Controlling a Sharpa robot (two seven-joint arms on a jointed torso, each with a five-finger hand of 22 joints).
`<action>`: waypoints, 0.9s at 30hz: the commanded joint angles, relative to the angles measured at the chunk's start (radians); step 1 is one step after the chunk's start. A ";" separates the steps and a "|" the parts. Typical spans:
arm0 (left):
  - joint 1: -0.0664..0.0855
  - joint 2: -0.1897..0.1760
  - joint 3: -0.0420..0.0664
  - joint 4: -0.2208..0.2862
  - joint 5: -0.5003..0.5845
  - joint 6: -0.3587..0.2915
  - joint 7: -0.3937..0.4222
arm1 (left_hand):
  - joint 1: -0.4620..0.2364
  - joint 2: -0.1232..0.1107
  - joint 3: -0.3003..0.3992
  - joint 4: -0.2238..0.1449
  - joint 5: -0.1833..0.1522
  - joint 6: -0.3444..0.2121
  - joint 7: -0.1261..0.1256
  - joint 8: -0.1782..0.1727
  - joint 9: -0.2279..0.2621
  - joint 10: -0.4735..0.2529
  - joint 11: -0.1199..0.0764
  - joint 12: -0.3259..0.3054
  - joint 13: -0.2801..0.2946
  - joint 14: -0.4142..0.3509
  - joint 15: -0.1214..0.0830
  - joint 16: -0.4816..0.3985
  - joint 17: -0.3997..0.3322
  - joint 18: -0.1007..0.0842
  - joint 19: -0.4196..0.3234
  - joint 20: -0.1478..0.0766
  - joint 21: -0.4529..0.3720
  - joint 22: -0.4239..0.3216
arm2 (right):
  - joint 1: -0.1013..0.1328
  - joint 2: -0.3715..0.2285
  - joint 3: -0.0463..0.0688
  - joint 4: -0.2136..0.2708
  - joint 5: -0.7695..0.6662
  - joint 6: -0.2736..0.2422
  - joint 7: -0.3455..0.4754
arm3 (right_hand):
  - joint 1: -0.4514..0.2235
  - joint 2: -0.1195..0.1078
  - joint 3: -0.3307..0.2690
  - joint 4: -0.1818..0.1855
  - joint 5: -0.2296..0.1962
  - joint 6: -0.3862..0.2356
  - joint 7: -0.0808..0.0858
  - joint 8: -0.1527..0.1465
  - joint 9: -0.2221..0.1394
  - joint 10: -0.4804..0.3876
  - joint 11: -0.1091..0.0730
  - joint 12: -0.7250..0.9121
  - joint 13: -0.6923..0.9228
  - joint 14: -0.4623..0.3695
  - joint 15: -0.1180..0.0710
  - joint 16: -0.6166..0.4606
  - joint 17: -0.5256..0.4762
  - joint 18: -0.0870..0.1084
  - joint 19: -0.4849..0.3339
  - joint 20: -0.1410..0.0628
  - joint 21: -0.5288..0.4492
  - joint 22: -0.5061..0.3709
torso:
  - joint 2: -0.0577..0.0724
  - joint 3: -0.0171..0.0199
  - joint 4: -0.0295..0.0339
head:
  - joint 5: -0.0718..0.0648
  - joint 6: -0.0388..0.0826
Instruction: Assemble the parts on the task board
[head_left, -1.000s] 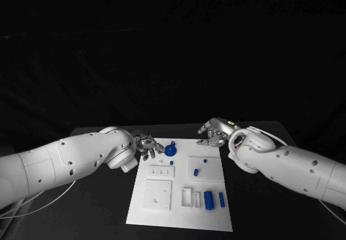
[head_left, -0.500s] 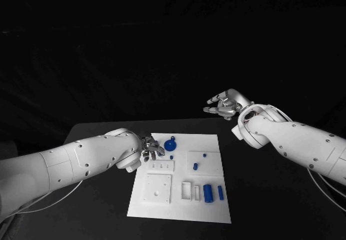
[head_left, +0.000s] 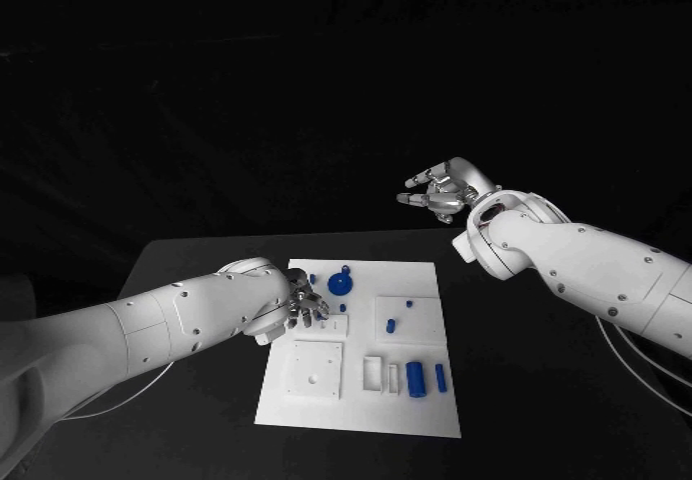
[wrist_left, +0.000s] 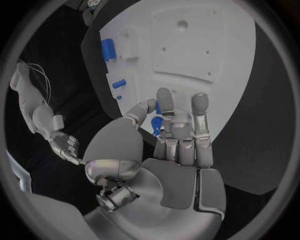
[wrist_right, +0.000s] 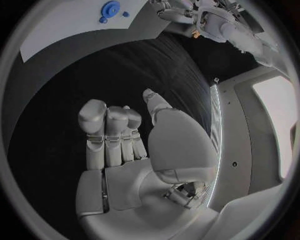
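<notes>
Over the task board, the left hand hovers with a small blue part between thumb and finger, near a round blue part; the right hand hangs raised beyond the table, fingers loosely curled, empty.

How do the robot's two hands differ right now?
The left hand sits low over the task board, by the blue parts; the right hand is raised beyond the table's far edge. The left hand's fingers curl; the right's stand straighter. The left holds a small blue part; the right looks empty.
</notes>
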 joint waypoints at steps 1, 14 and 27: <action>-0.010 0.012 0.000 -0.015 -0.045 0.023 -0.010 | 0.007 0.014 0.034 -0.037 0.003 0.098 -0.091 0.004 0.219 0.043 -0.009 0.003 -0.001 0.000 -0.002 -0.007 0.000 -0.005 0.008 0.000 -0.015 0.015 | 0.002 0.005 0.001 -0.002 0.011 -0.004 0.010 | 0.004 0.006 -0.008 -0.001 0.003 -0.003 -0.001 -0.002 0.000 -0.005 0.000 -0.006 -0.001 -0.001 0.003 -0.003 -0.001 0.009 0.021 0.006 -0.006 0.107 | 0.001 0.0002 -0.0013 | 0.000 -0.005; -0.028 0.033 0.001 -0.051 -0.135 0.015 0.019 | 0.022 0.011 0.030 -0.029 -0.009 0.095 -0.089 0.003 0.216 0.043 -0.008 0.000 -0.001 0.001 -0.002 -0.010 -0.003 -0.006 0.017 0.000 -0.037 0.037 | 0.003 0.016 0.003 -0.006 0.007 0.006 0.003 | 0.008 0.010 -0.005 -0.006 -0.001 -0.005 0.000 -0.002 0.000 -0.006 0.000 -0.006 -0.002 -0.002 0.003 -0.003 -0.001 0.009 0.023 0.006 -0.006 0.108 | -0.002 0.0004 -0.0003 | -0.012 -0.011; -0.039 0.040 0.001 -0.064 -0.144 0.022 0.026 | 0.025 0.009 0.030 -0.027 -0.010 0.096 -0.089 0.003 0.215 0.043 -0.008 0.001 -0.001 0.001 -0.002 -0.009 -0.003 -0.006 0.020 0.000 -0.044 0.043 | 0.003 0.018 0.003 -0.009 0.004 0.016 -0.004 | 0.006 0.012 0.004 -0.013 -0.006 -0.002 0.000 -0.002 0.000 -0.007 0.000 -0.006 -0.002 -0.002 0.003 -0.003 -0.001 0.009 0.023 0.007 -0.008 0.108 | -0.002 0.0013 -0.0004 | -0.017 -0.015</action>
